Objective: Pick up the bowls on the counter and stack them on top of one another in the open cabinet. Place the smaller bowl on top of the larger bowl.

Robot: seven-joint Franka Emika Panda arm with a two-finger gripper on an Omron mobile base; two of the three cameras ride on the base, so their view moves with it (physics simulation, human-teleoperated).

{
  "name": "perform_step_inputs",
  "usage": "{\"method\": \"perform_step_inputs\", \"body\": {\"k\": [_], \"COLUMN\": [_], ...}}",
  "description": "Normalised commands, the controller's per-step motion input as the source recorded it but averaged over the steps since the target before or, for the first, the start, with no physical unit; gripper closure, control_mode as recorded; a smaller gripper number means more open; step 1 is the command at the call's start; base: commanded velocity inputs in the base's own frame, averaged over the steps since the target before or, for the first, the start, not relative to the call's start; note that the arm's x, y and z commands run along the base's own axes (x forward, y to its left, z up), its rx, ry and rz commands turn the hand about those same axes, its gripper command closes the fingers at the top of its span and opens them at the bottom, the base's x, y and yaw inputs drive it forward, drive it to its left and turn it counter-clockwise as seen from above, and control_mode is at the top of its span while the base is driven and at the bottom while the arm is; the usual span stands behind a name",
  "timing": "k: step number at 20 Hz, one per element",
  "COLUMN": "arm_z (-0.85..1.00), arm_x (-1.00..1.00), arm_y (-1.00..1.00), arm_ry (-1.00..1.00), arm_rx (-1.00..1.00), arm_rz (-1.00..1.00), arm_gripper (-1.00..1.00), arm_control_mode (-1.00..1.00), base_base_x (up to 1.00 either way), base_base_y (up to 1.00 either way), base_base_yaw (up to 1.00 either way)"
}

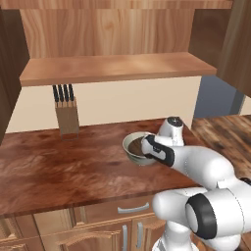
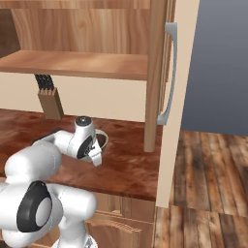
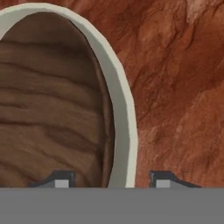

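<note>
The counter, a broad reddish-brown wood-grained worktop, spans the middle of the left base view from the left edge toward the right; in the right base view it runs across the lower left; in the hand view its mottled red-brown surface takes the right half. Directly on it, right of centre in the left base view, sits the larger bowl, pale grey-green; the smaller bowl, dark brown wood, rests inside it rather than on the worktop. A knife block stands upright at the counter's back edge, upper left of centre. Above, the open cabinet's tan shelf crosses the upper frame.
</note>
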Motion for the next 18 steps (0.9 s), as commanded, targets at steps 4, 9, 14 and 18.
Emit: {"method": "perform_step_inputs", "body": {"k": [4,9,14,18], "arm_z": [0.09,0.50,0.80,0.76], "arm_x": [0.00,0.00,-0.12,-0.40], "arm_y": [0.00,0.00,0.00,0.00], "arm_ry": [0.00,-0.01,-0.01,0.00], "arm_rx": [0.01,0.03,0.02,0.00], "arm_rz": [0.00,0.00,0.05,0.10], "arm_gripper": [1.00,1.00,1.00,1.00], "arm_control_mode": [-1.00,-1.00,-1.00,-1.00], "base_base_x": [0.00,0.00,0.00,0.00], "base_base_y": [0.00,0.00,0.00,0.00], "base_base_yaw": [0.00,0.00,0.00,0.00]}}
